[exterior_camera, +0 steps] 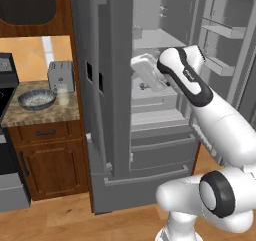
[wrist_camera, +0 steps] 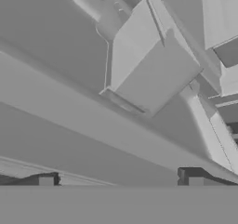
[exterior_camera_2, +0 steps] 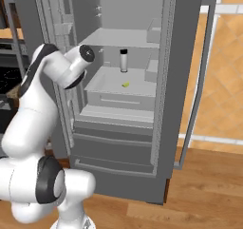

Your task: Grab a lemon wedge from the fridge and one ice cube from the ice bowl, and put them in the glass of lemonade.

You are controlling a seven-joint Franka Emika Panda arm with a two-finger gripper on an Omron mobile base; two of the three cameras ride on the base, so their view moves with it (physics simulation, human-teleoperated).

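The fridge (exterior_camera: 112, 135) stands with both upper doors swung open. On its middle shelf lies the lemon wedge (exterior_camera_2: 126, 84), a tiny yellow-green sliver in front of a steel canister (exterior_camera_2: 124, 60). My arm reaches to the inner side of the left fridge door, and the white hand (exterior_camera: 147, 72) hovers at shelf height, left of the wedge and apart from it. In the hand view my gripper (wrist_camera: 120, 181) is open, its fingertips (wrist_camera: 46, 180) far apart over grey shelving with nothing between them. On the counter to the left sit the ice bowl (exterior_camera: 36, 99) and the glass of lemonade (exterior_camera: 63, 96).
A grey toaster (exterior_camera: 61, 76) stands behind the glass. A black stove (exterior_camera: 6, 100) borders the counter on the left. The left fridge door (exterior_camera: 97, 75) hangs between my arm and the counter. The right door (exterior_camera_2: 197, 81) swings out over the wooden floor.
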